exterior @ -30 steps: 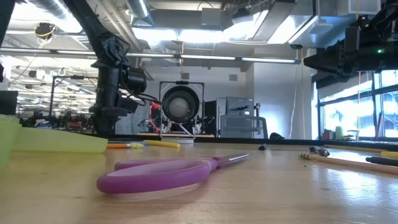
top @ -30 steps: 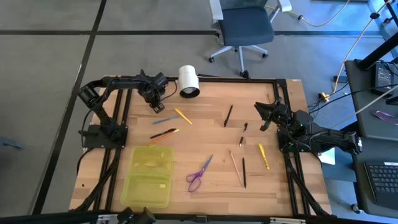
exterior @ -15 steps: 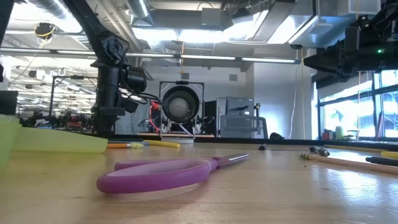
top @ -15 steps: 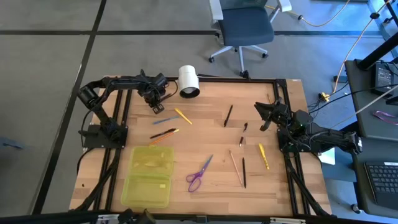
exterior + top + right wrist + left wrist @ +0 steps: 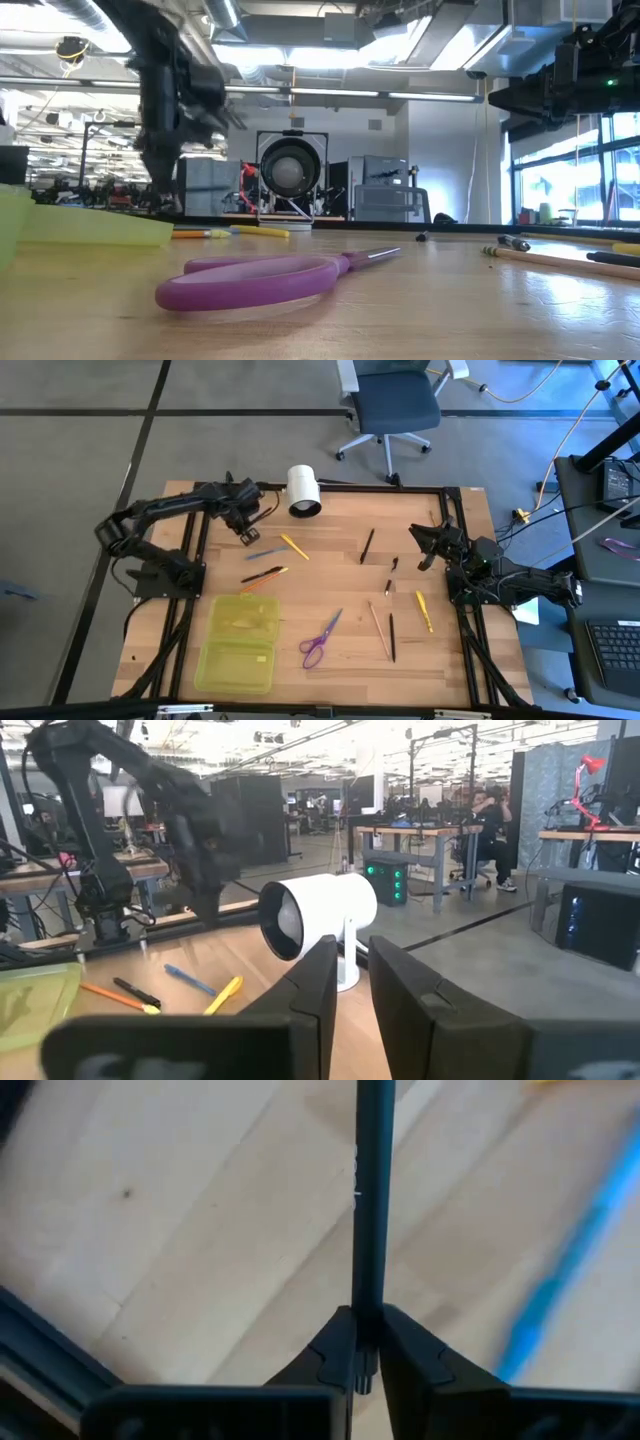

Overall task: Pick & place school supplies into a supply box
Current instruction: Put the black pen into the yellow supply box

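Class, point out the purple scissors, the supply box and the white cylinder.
purple scissors [image 5: 314,651]: high view, on the handle loops.
supply box [image 5: 238,666]: high view, on the near half's floor.
white cylinder [image 5: 301,485]: high view, on its side wall.

Open yellow-green supply box [image 5: 238,643] at table's front left, purple scissors [image 5: 321,639] beside it, pens and pencils [image 5: 380,628] scattered

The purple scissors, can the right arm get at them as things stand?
Probably yes. The purple scissors lie flat on open wood beside the supply box, nothing over them. The right gripper holds nothing, and only loose pencils lie in between.
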`<action>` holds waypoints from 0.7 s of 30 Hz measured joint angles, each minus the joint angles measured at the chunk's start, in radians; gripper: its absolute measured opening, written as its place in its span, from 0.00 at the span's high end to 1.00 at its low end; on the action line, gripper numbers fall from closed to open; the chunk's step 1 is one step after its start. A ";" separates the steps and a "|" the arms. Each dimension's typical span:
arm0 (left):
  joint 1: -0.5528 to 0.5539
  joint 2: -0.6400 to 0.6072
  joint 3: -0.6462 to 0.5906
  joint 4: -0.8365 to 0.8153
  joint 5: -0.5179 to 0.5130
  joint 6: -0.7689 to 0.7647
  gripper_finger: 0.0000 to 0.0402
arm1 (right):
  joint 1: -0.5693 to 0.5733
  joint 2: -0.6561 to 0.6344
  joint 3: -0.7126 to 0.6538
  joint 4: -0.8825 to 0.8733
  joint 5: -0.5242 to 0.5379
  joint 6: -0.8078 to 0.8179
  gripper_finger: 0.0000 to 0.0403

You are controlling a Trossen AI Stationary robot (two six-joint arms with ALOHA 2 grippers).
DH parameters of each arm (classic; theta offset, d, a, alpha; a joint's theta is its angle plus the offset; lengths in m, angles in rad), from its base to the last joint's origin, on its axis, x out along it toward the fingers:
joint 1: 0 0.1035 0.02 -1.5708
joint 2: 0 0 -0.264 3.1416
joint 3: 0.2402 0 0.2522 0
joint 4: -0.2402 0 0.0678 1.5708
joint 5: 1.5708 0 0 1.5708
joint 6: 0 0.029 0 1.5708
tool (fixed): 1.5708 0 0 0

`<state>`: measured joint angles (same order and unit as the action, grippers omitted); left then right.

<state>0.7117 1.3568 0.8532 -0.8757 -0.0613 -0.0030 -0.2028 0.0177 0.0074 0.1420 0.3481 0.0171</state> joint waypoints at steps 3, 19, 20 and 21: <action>-0.050 -0.082 -0.001 -0.024 0.038 -0.018 0.95 | 0.000 0.000 0.000 0.004 0.000 0.002 0.83; -0.492 -0.321 0.001 -0.102 0.103 0.128 0.95 | 0.000 0.000 0.000 0.011 0.000 0.004 0.83; -0.526 -0.317 0.001 -0.102 0.104 0.160 0.95 | 0.000 0.000 0.000 0.011 0.000 0.004 0.83; -0.559 -0.310 0.001 -0.102 0.104 0.186 0.95 | 0.000 0.000 0.000 0.011 0.000 0.004 0.83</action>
<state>0.1525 1.0466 0.8539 -0.9775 0.0422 0.1827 -0.2028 0.0177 0.0074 0.1528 0.3477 0.0212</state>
